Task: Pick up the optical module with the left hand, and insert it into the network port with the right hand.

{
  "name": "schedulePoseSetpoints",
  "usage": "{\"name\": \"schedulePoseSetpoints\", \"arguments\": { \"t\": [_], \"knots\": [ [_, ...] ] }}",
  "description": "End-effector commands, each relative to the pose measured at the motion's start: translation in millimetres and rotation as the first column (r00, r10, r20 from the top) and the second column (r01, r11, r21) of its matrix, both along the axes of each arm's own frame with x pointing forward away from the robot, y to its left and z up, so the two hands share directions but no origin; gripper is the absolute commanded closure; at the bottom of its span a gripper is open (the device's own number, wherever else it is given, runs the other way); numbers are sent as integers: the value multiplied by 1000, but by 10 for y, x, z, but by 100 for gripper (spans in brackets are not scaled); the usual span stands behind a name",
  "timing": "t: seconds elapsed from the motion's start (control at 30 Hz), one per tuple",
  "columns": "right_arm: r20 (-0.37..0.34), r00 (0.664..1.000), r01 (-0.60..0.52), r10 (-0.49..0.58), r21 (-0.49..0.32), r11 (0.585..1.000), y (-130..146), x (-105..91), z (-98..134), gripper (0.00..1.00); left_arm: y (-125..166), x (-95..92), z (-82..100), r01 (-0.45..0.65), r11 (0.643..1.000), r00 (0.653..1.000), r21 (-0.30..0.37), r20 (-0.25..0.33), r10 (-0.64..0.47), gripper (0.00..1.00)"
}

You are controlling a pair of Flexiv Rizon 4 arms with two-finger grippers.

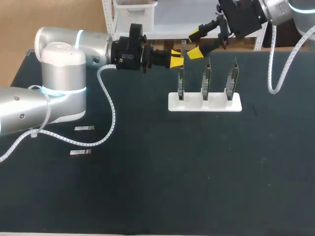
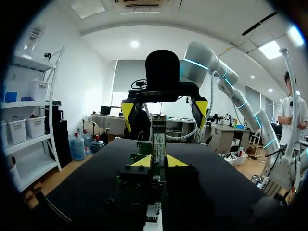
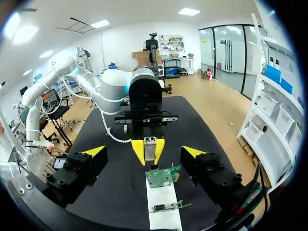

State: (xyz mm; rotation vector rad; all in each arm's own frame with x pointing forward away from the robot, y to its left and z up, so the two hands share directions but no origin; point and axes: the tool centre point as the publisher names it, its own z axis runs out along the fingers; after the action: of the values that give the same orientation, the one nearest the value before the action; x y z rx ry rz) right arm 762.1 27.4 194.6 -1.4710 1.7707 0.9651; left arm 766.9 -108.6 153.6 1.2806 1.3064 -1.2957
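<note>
My left gripper (image 1: 177, 58) is held level above the table's far side, shut on a slim silver optical module (image 1: 183, 48) that stands upright between its yellow tips. In the left wrist view the module (image 2: 159, 139) rises from the left gripper (image 2: 159, 161). My right gripper (image 1: 195, 44) faces it from the far right, open wide, with one yellow tip on each side of the module and touching nothing. In the right wrist view the module (image 3: 149, 148) is ahead of the right gripper (image 3: 144, 153), just beyond the farthest network card.
A white base (image 1: 204, 103) holds three upright network cards (image 1: 206, 78) just below both grippers. Two spare modules (image 1: 84, 128) (image 1: 80, 152) lie on the black table near the left arm, whose white cable (image 1: 109, 105) hangs in a curve over the table.
</note>
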Motion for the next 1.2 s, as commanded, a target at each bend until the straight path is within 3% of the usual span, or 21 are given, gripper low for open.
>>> {"name": "schedulePoseSetpoints", "arguments": {
  "t": [0.03, 1.2],
  "knots": [
    [3, 1000, -11, 11, -3, 1000, 65, 12, -3, 0, 1, -18, -2, -6, 1000, 1000, 0, 1, 6, 100],
    [19, 999, -30, 31, -20, 999, 206, 23, -8, 0, 1, -18, -2, -6, 1000, 1000, 0, 1, 6, 100]
  ]
}}
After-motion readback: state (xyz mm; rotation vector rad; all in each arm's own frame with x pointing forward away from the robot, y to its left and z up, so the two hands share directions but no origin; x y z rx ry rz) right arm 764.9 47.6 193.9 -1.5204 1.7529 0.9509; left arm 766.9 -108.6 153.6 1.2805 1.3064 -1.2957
